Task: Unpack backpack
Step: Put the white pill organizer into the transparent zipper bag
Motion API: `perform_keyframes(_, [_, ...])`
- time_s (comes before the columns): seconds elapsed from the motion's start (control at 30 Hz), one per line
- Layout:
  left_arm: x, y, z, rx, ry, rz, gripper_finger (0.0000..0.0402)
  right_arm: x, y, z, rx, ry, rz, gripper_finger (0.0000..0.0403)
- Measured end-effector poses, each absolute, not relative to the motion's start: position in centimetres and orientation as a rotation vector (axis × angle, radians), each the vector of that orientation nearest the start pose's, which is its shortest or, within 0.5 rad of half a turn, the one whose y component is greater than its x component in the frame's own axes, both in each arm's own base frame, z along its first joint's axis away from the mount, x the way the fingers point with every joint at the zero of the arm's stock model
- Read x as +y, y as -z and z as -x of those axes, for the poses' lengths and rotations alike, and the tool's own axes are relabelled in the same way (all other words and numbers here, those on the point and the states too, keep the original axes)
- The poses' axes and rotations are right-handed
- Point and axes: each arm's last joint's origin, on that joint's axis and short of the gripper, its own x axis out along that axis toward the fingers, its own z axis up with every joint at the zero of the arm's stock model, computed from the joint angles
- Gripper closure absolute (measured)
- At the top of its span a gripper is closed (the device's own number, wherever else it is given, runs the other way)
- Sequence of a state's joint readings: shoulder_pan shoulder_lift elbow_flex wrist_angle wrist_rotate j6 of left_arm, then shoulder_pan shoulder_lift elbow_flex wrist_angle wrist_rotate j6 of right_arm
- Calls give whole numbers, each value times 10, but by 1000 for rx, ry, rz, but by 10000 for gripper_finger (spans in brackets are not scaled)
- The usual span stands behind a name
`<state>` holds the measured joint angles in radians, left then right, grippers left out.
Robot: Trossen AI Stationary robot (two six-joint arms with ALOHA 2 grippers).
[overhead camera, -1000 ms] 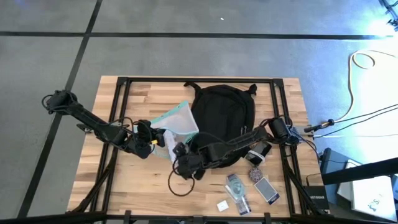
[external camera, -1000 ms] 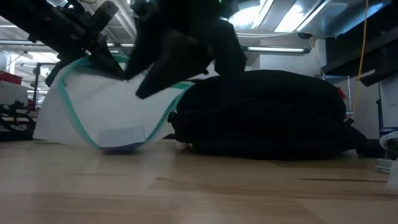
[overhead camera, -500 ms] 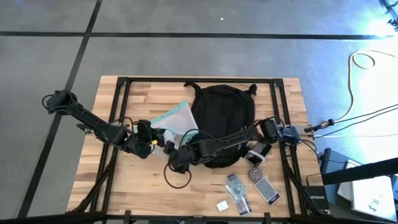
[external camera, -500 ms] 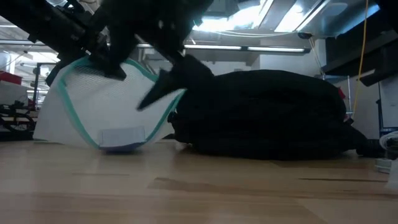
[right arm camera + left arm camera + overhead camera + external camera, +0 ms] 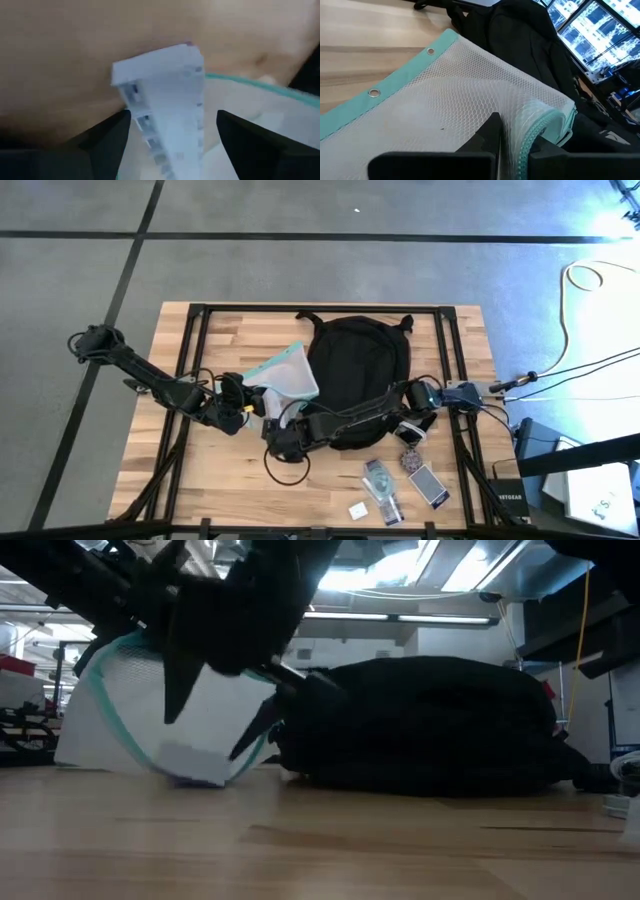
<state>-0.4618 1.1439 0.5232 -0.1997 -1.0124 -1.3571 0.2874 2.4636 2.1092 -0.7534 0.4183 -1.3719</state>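
The backpack (image 5: pixel 358 375) lies flat in the middle of the surface (image 5: pixel 200 480), toward the far side, with a clear mesh pouch with teal edging (image 5: pixel 287 373) leaning against its left flank. In the high view its long axis runs front to back, with the top loop pointing to the far edge and the wider bottom end facing the near edge, where a few small loose items (image 5: pixel 400 485) sit.

The left gripper (image 5: pixel 258 402) is pinched shut on the teal zipper edge of the pouch; you can see the fabric bunched between its fingers (image 5: pixel 490 135) in the left wrist view. The right gripper (image 5: pixel 278 442) has its jaws spread wide at the lower corner of the pouch, with a pale ribbed block (image 5: pixel 165 95) sitting between them and nothing clamped.

My guess at what could go wrong: the pouch is floppy and only held by one edge, so if the right gripper closes off-centre, that block could slip sideways or get pushed deeper into the mesh. The two grippers are also really close together, so a bump seems possible. And the right arm stretches across the backpack, so it could snag a strap.
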Motion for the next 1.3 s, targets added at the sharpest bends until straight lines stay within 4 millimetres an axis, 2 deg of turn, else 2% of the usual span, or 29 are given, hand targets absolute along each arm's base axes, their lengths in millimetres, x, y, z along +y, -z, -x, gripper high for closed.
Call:
perform_keyframes(0.23, [-68, -189, -191, 156, -798, 722, 400, 141, -143, -503, 964, -702, 1702, 130])
perform_keyframes(0.53, [-68, -189, -191, 155, -799, 721, 400, 142, -153, -517, 834, -573, 1666, 130])
perform_keyframes(0.8, [-68, -189, -191, 162, -800, 715, 400, 139, -149, -523, 802, -510, 1622, 130])
perform_keyframes(0.93, [-68, -188, -190, 168, -800, 719, 400, 141, -150, -526, 766, -487, 1549, 130])
perform_keyframes(1.17, [-68, -188, -190, 179, -796, 719, 400, 161, -153, -524, 714, -430, 1434, 130])
perform_keyframes(1.3, [-68, -188, -190, 178, -796, 723, 400, 165, -158, -527, 653, -358, 1336, 142])
